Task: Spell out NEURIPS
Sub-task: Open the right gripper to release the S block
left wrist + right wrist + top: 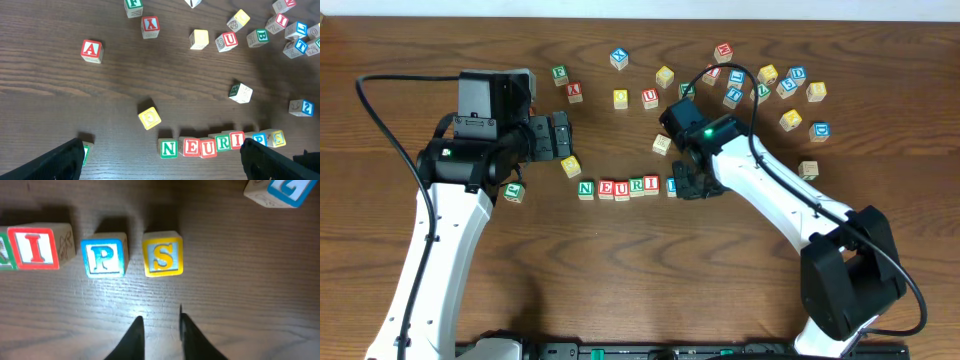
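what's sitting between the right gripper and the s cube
Nothing visible. In the right wrist view only bare table lies between the right gripper and the S cube. The P cube stands beside the S cube, apart from it and off that line.

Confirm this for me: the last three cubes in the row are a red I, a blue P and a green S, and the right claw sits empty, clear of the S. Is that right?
Not quite. The S cube is yellow, not green, as the right wrist view shows. The rest holds: a red I cube, a blue P cube, and the right claw empty, clear of the S.
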